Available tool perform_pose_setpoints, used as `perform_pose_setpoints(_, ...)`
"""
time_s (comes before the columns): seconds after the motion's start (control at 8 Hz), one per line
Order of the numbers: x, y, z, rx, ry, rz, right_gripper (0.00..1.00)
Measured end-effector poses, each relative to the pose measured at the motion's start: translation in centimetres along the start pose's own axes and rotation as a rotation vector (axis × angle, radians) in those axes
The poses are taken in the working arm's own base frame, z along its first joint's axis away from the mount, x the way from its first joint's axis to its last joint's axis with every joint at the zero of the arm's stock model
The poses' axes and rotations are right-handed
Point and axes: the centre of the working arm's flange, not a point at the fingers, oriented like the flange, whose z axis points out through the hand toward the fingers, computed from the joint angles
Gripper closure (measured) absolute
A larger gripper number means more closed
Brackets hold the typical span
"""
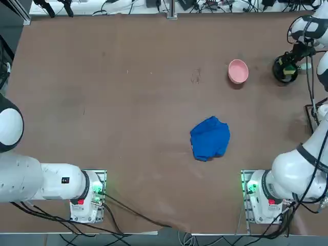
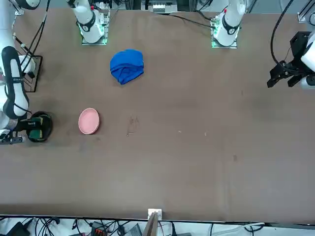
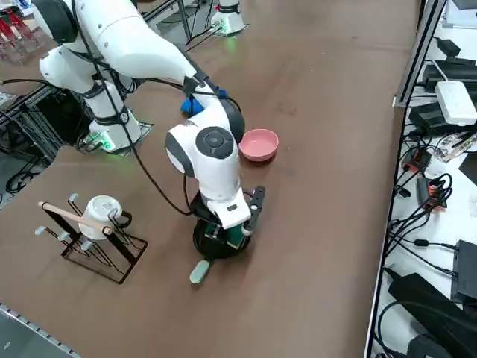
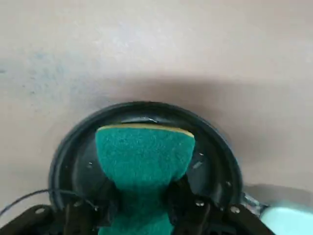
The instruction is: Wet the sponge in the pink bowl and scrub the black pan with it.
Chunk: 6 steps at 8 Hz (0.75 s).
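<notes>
Green scouring fibre over a thin yellow foam layer, the small rectangular sponge [image 4: 143, 161] is pinched at its near end between the two dark fingers [image 4: 182, 198] of the right gripper [image 4: 142, 205], the jaws narrowed onto it so that the sponge is squeezed to a waist where it is held. Its free end is spread inside the small round black frying pan [image 4: 215, 166], low in the middle of the wrist picture; whether it is pressed on the pan's floor or held just above cannot be told. Small bright drops are seen on the pan's inner wall.

In the overhead picture the pan [image 1: 279, 72] is found at the upper right, with the gripper [image 1: 290, 69] over it, and the small round pale-pink bowl [image 1: 238, 71] is set to its left, near but apart. The crumpled blue cloth [image 1: 210, 138] is left at the centre, well apart. In the side picture the pan's pale stub handle [image 3: 199, 271] is seen projecting toward the lower edge.

The scrubbing step is judged to be in hand. For it to be done well, steady downward pressure should be kept and the strokes confined within the rim. The pan is unrestrained, so sideways force should be kept modest lest it slide or turn about its handle. The grip should be held firm, since a soft wet sponge may slip out.
</notes>
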Motion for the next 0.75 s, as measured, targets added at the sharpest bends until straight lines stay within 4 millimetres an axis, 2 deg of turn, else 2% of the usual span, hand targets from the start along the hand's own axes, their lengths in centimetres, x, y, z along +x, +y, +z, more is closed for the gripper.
perform_pose_setpoints(0.5,-0.7,-0.8,1.1,0.048,-0.081,-0.017,0.49)
perform_pose_setpoints(0.75,-1.6,0.4,1.2,0.054,-0.091,-0.037,0.49)
